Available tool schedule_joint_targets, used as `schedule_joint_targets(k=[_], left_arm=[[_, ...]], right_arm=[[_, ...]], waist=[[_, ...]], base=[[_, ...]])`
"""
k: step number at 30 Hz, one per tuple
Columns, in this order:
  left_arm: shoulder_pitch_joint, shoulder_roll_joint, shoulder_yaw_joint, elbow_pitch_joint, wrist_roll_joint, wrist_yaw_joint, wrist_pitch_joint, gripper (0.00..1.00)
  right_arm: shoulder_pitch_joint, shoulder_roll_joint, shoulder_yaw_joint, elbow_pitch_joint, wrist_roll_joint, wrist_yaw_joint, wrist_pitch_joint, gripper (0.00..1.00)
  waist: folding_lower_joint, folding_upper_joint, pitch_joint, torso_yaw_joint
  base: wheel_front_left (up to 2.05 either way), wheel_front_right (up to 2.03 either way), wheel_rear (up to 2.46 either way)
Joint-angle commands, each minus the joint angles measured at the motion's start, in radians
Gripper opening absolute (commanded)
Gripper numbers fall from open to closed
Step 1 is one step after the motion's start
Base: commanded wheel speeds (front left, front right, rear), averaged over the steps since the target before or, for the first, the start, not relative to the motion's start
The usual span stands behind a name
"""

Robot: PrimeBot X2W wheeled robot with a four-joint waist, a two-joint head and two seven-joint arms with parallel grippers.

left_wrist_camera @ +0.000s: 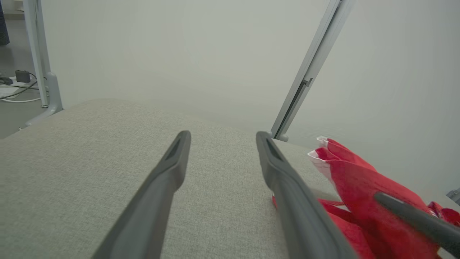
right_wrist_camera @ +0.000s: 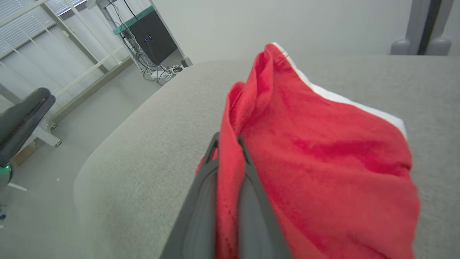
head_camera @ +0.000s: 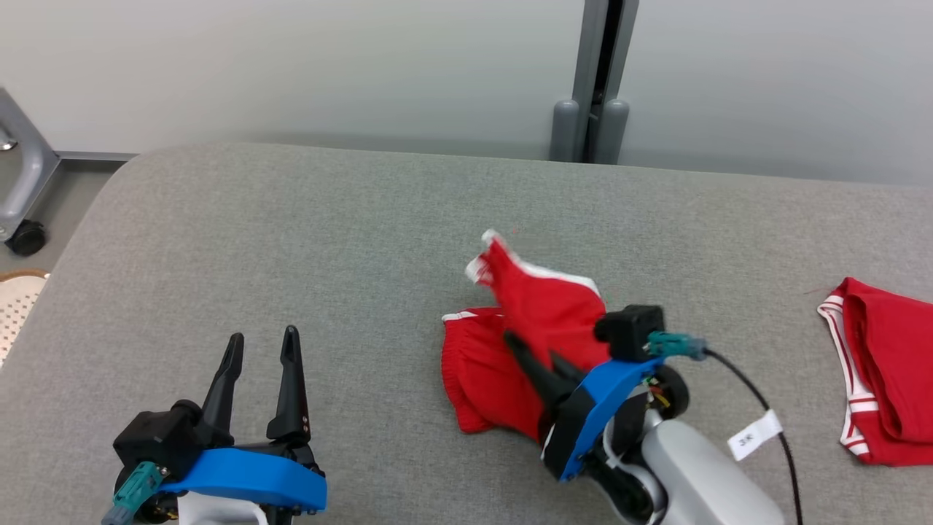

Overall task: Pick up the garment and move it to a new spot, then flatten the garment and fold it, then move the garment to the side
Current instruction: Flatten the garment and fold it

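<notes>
held above the near left of the grey padded surface (head_camera: 291, 219), the left gripper (head_camera: 262, 334) is seen with its two dark fingers spread wide and nothing held between them. at the near right, the right gripper (head_camera: 531, 348) is closed tight on a fold of the red garment (head_camera: 543, 302); in the right wrist view the cloth is pinched between the two fingers. a white tag (head_camera: 754, 435) is seen just beside that arm. the garment is found near the middle of the surface, slightly to the right. its lower part is bunched on the padding, while its upper part, edged in white, is held up off it and draped over the fingers. well apart to the right, a second red garment (head_camera: 882, 364) with white-striped trim is laid on the surface at the picture's edge. beyond the far edge of the surface, a grey post (head_camera: 598, 80) is set against a pale wall (head_camera: 291, 65), and a caster wheel (head_camera: 27, 238) is seen on the floor at the far left.
</notes>
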Motion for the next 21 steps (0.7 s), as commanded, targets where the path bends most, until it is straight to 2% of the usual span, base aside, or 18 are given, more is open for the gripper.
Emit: schedule_joint_targets(k=[1,10,11,13,14,21], left_arm=[[0.006,0.0,-0.001,0.001,-0.001,-0.005,-0.001,1.0],[0.012,-0.002,0.004,0.0,0.001,-0.002,-0.006,1.0],[0.01,-0.003,0.005,0.0,0.001,-0.001,-0.007,1.0],[0.006,-0.003,0.003,0.0,0.002,-0.001,-0.007,1.0],[0.004,-0.003,0.002,0.001,0.003,-0.001,-0.007,1.0],[-0.002,-0.007,-0.004,0.002,0.003,0.002,-0.007,1.0]], right_arm=[[-0.012,-0.003,0.024,0.012,0.022,0.0,0.001,0.0],[-0.073,-0.003,0.159,0.129,0.112,0.0,-0.071,0.0],[-0.083,-0.003,0.171,0.138,0.118,0.0,-0.084,0.1],[-0.103,-0.002,0.208,0.152,0.114,0.0,-0.109,0.62],[-0.108,-0.001,0.225,0.153,0.118,0.0,-0.122,1.0],[-0.125,-0.003,0.301,0.142,0.156,0.0,-0.193,1.0]], waist=[[0.0001,-0.0001,0.001,0.004],[0.0001,-0.0001,0.009,0.01],[0.0001,-0.0001,0.011,0.009],[0.0001,-0.0001,0.014,0.006],[0.0001,-0.0001,0.015,0.005],[0.0001,-0.0001,0.018,-0.005]], base=[[0.0,0.0,0.0],[0.0,0.0,0.0],[0.0,0.0,0.0],[0.0,0.0,0.0],[0.0,0.0,0.0],[0.0,0.0,0.0]])
